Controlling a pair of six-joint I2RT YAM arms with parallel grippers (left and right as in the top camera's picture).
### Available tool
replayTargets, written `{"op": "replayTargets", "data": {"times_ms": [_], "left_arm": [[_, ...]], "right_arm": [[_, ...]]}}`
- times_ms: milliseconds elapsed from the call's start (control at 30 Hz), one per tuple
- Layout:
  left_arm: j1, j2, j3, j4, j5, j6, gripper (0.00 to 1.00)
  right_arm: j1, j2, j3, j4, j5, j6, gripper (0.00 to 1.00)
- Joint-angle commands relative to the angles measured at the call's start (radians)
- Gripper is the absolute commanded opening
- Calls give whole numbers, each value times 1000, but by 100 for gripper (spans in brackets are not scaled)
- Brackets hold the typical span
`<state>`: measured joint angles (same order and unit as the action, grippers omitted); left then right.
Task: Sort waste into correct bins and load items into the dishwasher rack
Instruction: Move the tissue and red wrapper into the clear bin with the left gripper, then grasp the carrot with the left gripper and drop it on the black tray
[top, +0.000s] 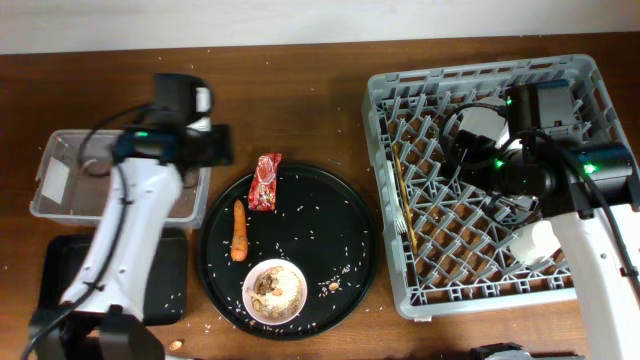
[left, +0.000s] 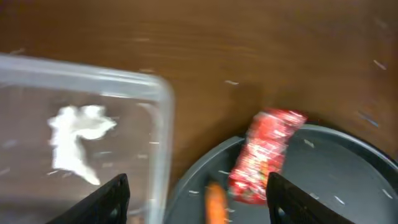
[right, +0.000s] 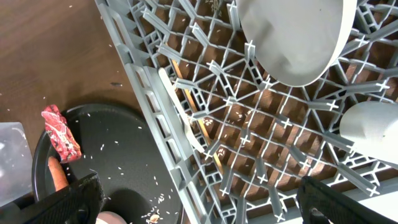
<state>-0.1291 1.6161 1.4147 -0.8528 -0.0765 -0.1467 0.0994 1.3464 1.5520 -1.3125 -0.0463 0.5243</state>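
The red wrapper (top: 265, 182) and the carrot piece (top: 238, 230) lie on the round black tray (top: 340, 215). A small white bowl (top: 275, 290) with brownish scraps stands at its front, among scattered rice. My left gripper (top: 208, 145) is open and empty, above the right edge of the clear tub (top: 60, 175). In the left wrist view, my left gripper (left: 199, 205) hangs over the tub edge (left: 163, 124), with the white tissue (left: 78, 140) in the tub and the wrapper (left: 264, 155) and carrot (left: 216, 202) beyond. My right gripper (top: 465, 150) is open and empty over the grey rack (top: 490, 290).
The flat black tray (top: 60, 290) lies front left. The rack holds a white cup (right: 292, 37), a pale cup (right: 373, 130), a fork (top: 405, 215) and a chopstick (top: 399, 175). My right gripper (right: 205, 205) is over the middle of the rack.
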Motion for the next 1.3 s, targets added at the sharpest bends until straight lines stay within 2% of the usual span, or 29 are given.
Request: {"op": "replayTargets", "data": {"times_ms": [0,33,133,233,333,400,433,500,600,667,767,800,867,900,933,967,1000,1067,1167,1200,1267], "left_arm": [[-162,114,-15,7,-26,29,70],[-186,149,-19,13,-26,29,70],[-238,338,-21,103,-55,14,57],[-243,433,-21,158,-79,3,50],[-244,453,-21,164,-112,3,31],[-252,462,-21,164,-110,3,1],[-270,456,-17,161,-104,3,0],[-302,423,-3,143,-97,3,0],[-320,264,74,4,-100,3,0],[-306,182,90,-55,-155,2,0],[-148,84,90,-83,-243,2,0],[-45,86,90,-63,-237,2,0],[136,130,89,-37,-80,3,0],[188,154,89,-35,-13,4,4],[236,168,90,-51,60,7,27],[259,166,91,-66,81,7,43],[271,143,113,-106,82,7,53],[232,74,186,-211,100,7,56],[98,13,189,-326,98,18,52],[29,19,165,-389,98,8,52],[-69,20,40,-371,77,-39,52]], "right_arm": [[-5,2,-3,-1,-2,8,99],[-5,2,-3,-1,-2,8,99],[-5,2,-3,-1,-2,8,99],[-5,2,-3,-1,-2,8,99],[-5,2,-3,-1,-2,8,99],[-5,2,-3,-1,-2,8,99],[-5,2,-3,-1,-2,8,99],[-5,2,-3,-1,-2,8,99],[-5,2,-3,-1,-2,8,99],[-5,2,-3,-1,-2,8,99],[-5,2,-3,-1,-2,8,99],[-5,2,-3,-1,-2,8,99],[-5,2,-3,-1,-2,8,99],[-5,2,-3,-1,-2,8,99],[-5,2,-3,-1,-2,8,99],[-5,2,-3,-1,-2,8,99],[-5,2,-3,-1,-2,8,99],[-5,2,-3,-1,-2,8,99],[-5,2,-3,-1,-2,8,99],[-5,2,-3,-1,-2,8,99],[-5,2,-3,-1,-2,8,99]]}}
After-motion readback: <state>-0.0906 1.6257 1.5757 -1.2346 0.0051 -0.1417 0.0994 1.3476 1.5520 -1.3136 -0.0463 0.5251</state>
